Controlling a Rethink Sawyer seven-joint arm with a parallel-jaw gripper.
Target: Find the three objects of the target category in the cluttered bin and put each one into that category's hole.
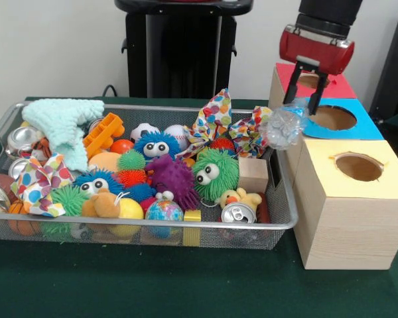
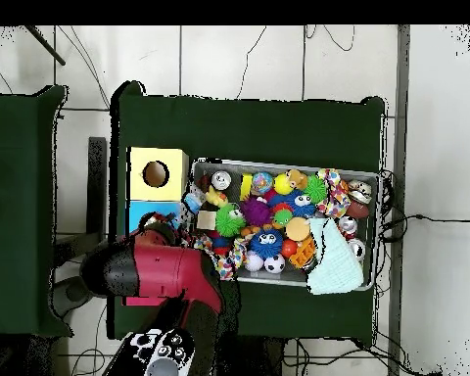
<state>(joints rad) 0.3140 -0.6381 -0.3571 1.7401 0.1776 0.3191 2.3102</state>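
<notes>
Front view: gripper pinches a clear crumpled plastic ball, which hangs off the fingertips just left of the blue-topped box, above the wire bin's right end. Looks v. light, thin, springy, prob. slippery; hold seems to be on an upper fold only, so a grip nearer the middle would be safer.

Overhead view: red arm covers most of the blue box; the ball is visible by the bin's left edge, next to the blue box.

no readable text, labels, brands or numbers on any object in either view
</notes>
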